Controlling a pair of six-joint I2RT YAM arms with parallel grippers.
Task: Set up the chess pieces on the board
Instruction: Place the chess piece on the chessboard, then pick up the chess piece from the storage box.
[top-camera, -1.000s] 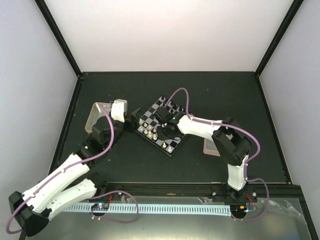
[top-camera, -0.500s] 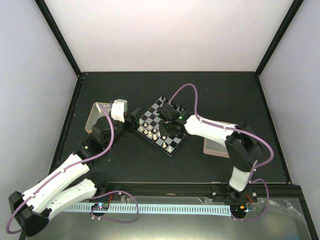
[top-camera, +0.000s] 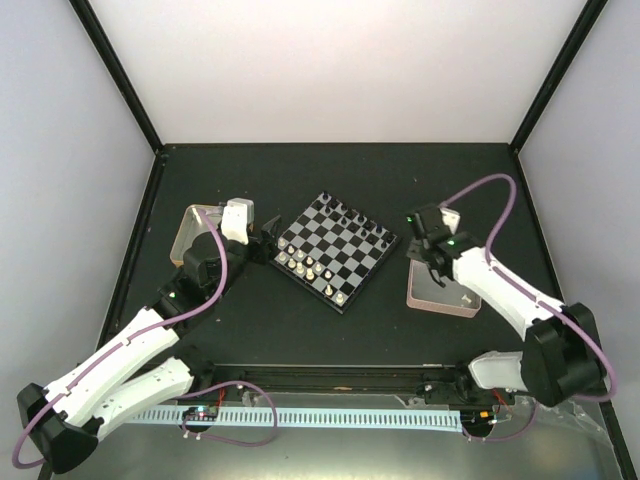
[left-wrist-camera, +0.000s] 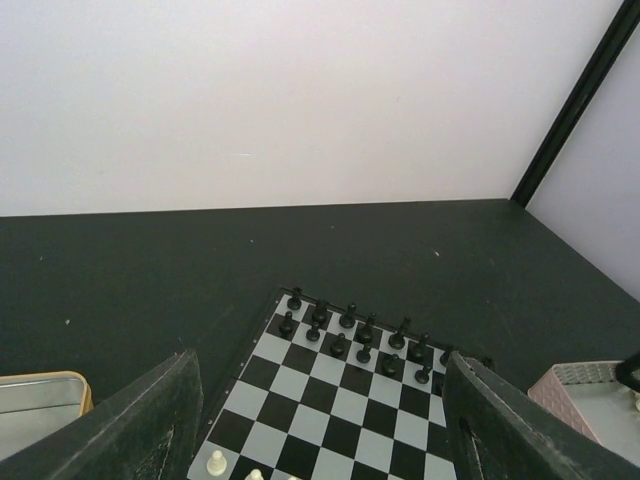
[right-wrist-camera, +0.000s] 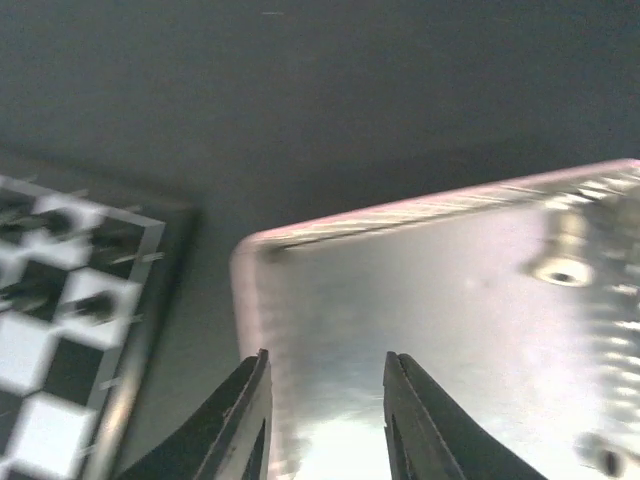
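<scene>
The board (top-camera: 335, 250) sits at the middle of the overhead view, turned so one corner points to the lower edge of the frame; black chess pieces (top-camera: 352, 216) line its upper right side in two rows, and cream-white ones (top-camera: 304, 264) stand in a looser group along its lower left side, all upright as far as can be told; the left gripper (top-camera: 268, 240) hovers just off the board's left corner, beside a yellow-rimmed tin (top-camera: 184, 240) at the left of the frame; in the left wrist view its dark fingers (left-wrist-camera: 150, 430) stand far apart at the lower corners with nothing between them, the board's black rows (left-wrist-camera: 352, 331) lie ahead and one white piece (left-wrist-camera: 215, 462) shows at the bottom edge; the right gripper (top-camera: 428, 256) is at the right of centre, over the upper left corner of a pink tray (top-camera: 440, 298) that lies just beside the board's right corner; in the right wrist view its jaws are narrowly parted and empty (right-wrist-camera: 326, 358), above the tray's corner (right-wrist-camera: 300, 250); the board's edge (right-wrist-camera: 150, 300) shows at the left; small pale things in the tray are too blurred to name.
</scene>
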